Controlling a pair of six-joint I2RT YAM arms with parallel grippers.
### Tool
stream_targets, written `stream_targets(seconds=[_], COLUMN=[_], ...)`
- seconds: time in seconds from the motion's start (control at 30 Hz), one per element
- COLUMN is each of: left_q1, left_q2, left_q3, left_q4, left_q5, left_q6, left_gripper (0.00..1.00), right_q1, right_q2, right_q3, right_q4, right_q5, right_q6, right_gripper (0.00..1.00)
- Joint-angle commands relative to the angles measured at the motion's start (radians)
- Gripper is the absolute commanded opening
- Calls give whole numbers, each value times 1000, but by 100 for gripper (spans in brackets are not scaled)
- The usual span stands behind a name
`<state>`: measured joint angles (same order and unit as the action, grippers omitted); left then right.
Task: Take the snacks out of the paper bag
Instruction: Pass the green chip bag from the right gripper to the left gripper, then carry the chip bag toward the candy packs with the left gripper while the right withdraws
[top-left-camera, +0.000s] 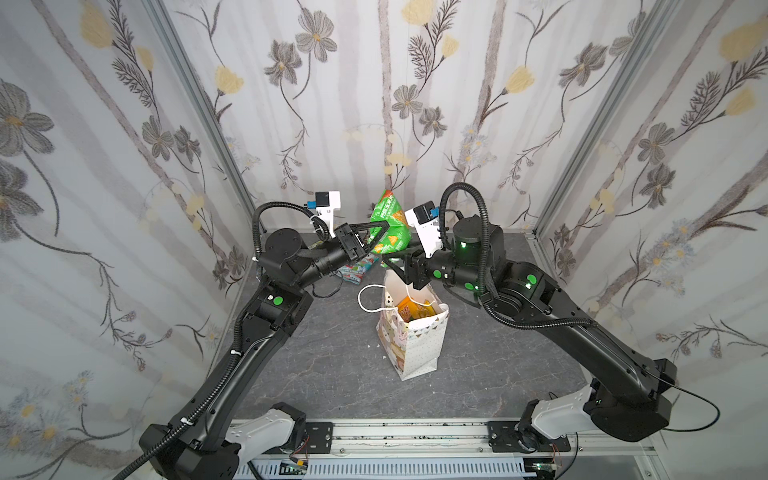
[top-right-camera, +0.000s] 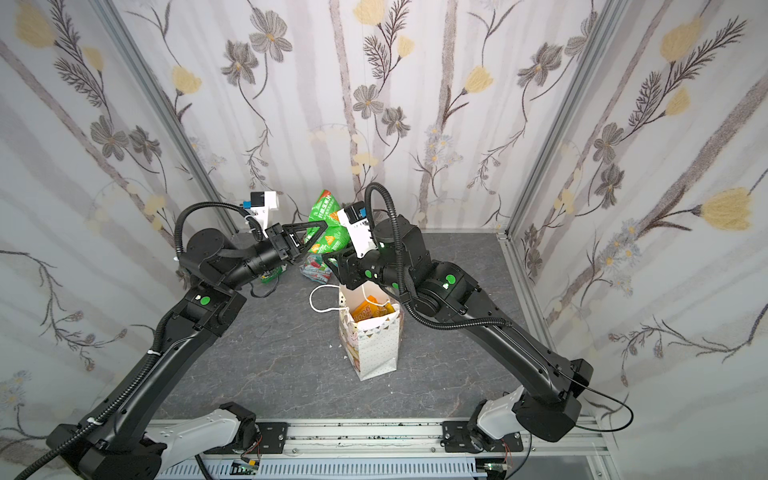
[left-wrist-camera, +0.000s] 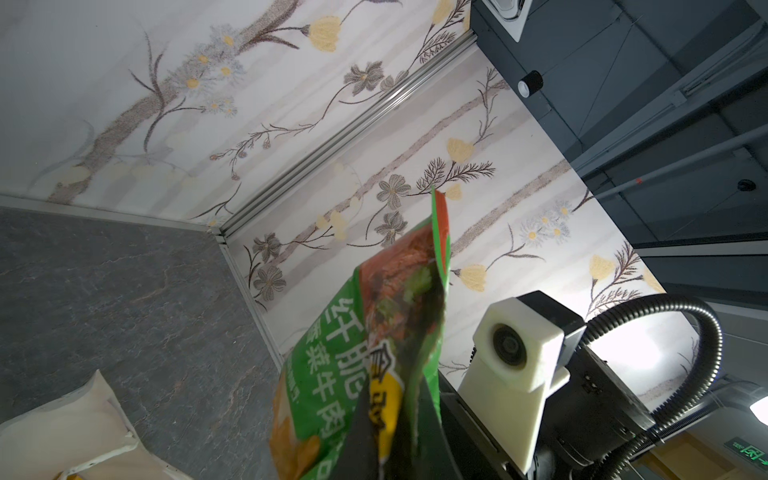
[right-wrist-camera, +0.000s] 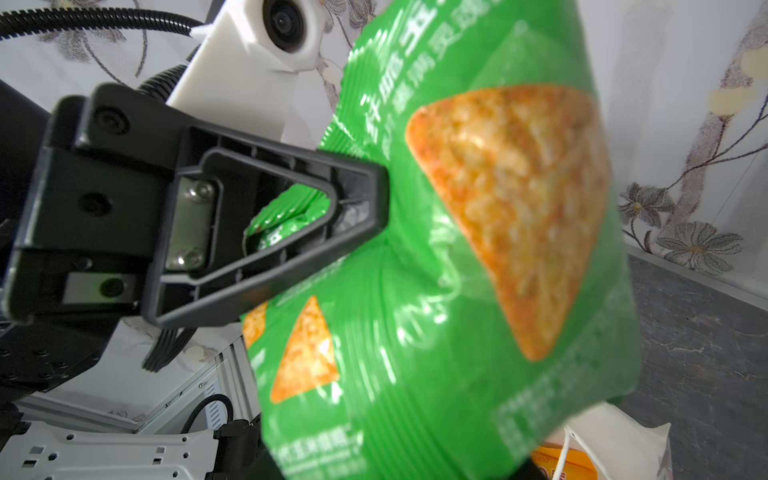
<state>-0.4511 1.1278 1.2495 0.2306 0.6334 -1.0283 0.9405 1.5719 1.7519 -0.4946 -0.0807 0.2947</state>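
Note:
A green snack packet (top-left-camera: 390, 227) (top-right-camera: 328, 228) printed with orange triangle chips hangs in the air above and behind the paper bag (top-left-camera: 417, 347) (top-right-camera: 376, 351). My left gripper (top-left-camera: 384, 226) (left-wrist-camera: 395, 432) is shut on the packet's (left-wrist-camera: 332, 365) edge from the left. My right gripper (top-left-camera: 386, 262) sits just under the packet (right-wrist-camera: 457, 291), its fingers apart on either side of the lower edge. The white bag stands upright and open, with an orange packet (top-left-camera: 409, 309) (top-right-camera: 368, 309) showing inside.
A teal packet (top-left-camera: 357, 268) (top-right-camera: 318, 270) lies on the grey table behind the bag, partly under my left arm. The bag's white cord handle (top-left-camera: 365, 297) loops out to the left. Floral walls close in the back and both sides. A metal rail (top-left-camera: 415, 436) runs along the front.

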Motion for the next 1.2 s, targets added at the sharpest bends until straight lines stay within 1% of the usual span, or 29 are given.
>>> stream_targets(seconds=[0.0, 0.1, 0.2, 0.33, 0.4, 0.53, 0.67, 0.73, 0.8, 0.93, 1.17], left_q1=[0, 5, 19, 65, 98, 199, 301, 342, 372, 435, 530], left_q2=[-14, -20, -24, -28, -28, -23, -11, -12, -21, -25, 8], left_q3=[7, 17, 23, 13, -6, -62, -143, -176, -212, -290, -392], left_q4=[94, 95, 92, 86, 84, 105, 181, 190, 181, 211, 235], left_q5=[10, -12, -29, -46, -53, -49, -33, -32, -46, -54, -45], left_q6=[48, 74, 91, 94, 91, 49, -33, -52, -41, -72, -82], left_gripper=[0, 0, 0, 0, 0, 0, 0, 0, 0, 0, 0], right_q1=[3, 4, 2, -12, -21, -55, -76, -81, -84, -87, -88], right_q2=[-40, -92, -159, -255, -300, -362, -377, -373, -364, -341, -331], right_q3=[-12, -60, -137, -268, -336, -440, -474, -481, -478, -466, -457], right_q4=[79, 150, 238, 360, 419, 492, 495, 487, 473, 455, 431], right_q5=[-43, -44, -30, 12, 25, 27, 8, -4, -22, -60, -50], right_q6=[9, 13, 20, 39, 48, 105, 133, 142, 147, 154, 156], right_gripper=[56, 65, 78, 95, 99, 99, 99, 99, 99, 99, 99])
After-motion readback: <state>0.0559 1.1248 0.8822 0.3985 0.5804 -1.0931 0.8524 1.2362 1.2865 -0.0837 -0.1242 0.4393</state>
